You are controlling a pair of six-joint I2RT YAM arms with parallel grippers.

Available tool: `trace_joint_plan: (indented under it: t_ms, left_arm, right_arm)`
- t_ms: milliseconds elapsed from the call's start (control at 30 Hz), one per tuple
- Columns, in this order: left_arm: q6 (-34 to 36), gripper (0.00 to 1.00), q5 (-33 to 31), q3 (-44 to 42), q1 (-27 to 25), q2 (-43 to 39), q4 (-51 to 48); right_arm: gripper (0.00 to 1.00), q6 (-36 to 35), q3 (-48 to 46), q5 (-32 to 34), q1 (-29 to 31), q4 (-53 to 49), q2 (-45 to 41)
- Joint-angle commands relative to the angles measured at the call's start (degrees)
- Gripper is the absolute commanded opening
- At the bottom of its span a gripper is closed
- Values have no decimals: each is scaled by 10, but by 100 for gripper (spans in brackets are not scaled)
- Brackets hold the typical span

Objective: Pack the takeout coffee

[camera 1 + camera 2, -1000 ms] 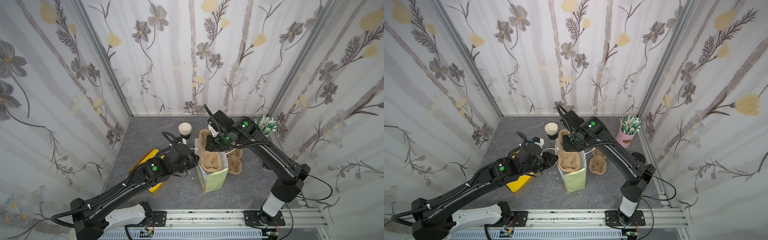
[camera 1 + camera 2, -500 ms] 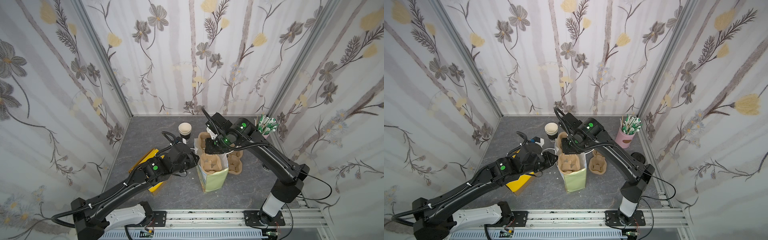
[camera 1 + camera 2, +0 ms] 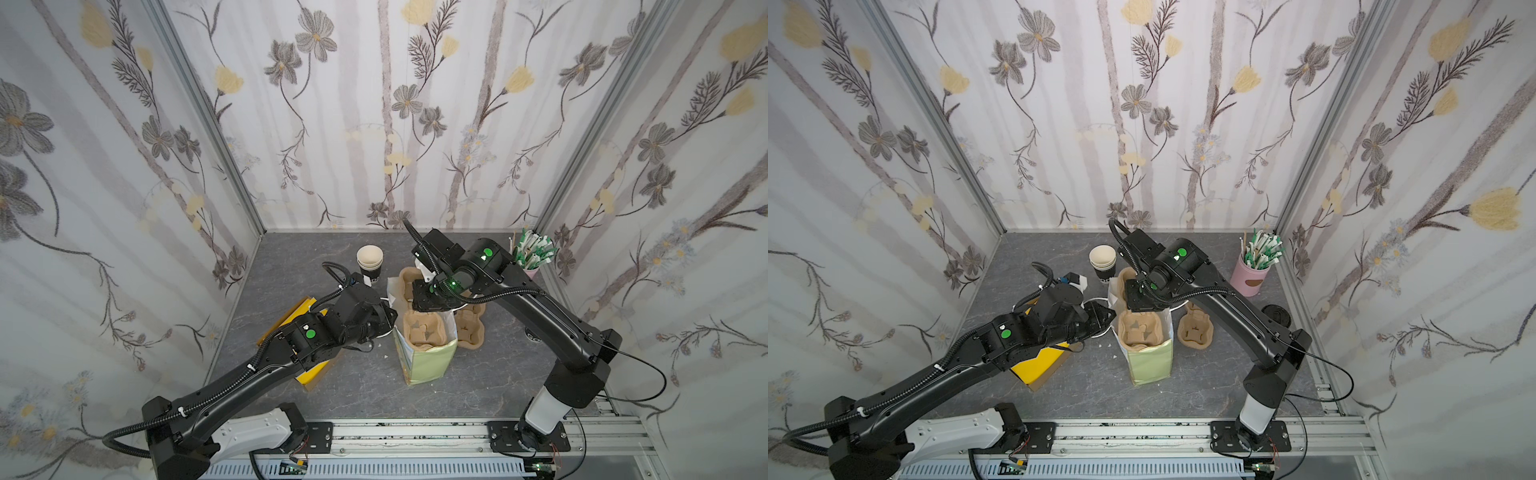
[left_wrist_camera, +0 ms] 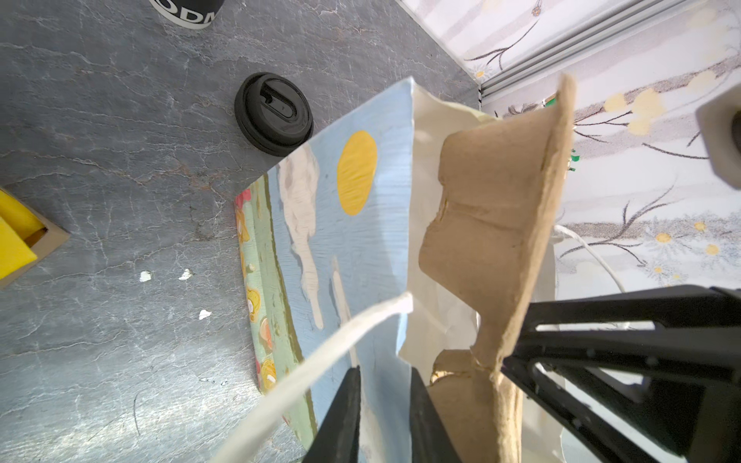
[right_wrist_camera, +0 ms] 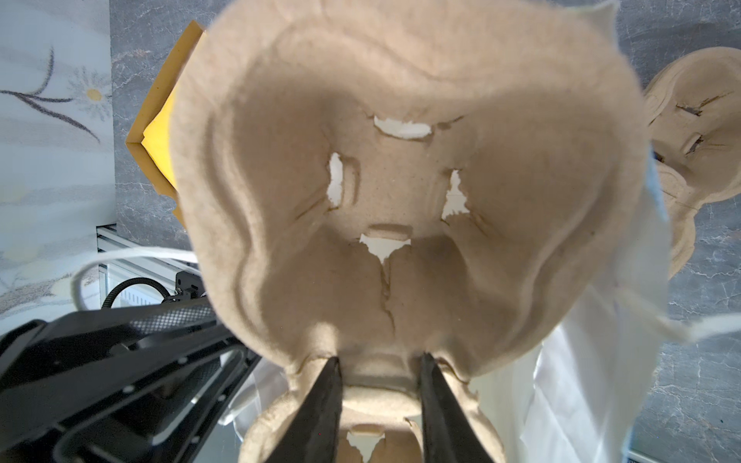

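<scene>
A stack of black paper cups with white lettering and cream insides stands at the back. I cannot single out the takeout coffee's cup among them. A black domed lid lies on the table beside the paper bag. My left gripper is part open at the bag's side. My right gripper is shut on the middle ridge of a pulp cup carrier. The carrier is tilted, with one cell in the bag's mouth.
A second pulp carrier lies right of the bag. Another black lid sits near the right wall, and a pink cup of wrapped sticks stands at the back right. A yellow box lies under my left arm.
The right wrist has shifted slightly and the carrier has settled a little lower into the bag. The left arm has stayed still beside the bag.
</scene>
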Motion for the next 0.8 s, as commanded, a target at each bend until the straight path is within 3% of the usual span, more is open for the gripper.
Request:
trace_joint_plan:
  t_ms: [0,767]
  left_arm:
    - [5,22,-2,2,3,-1,7]
    - [24,10,4,12,11,9,8]
  right_arm:
    - [32,4,-4,9,2,5,-5]
    - [32,-6,-28,15,13,5,19]
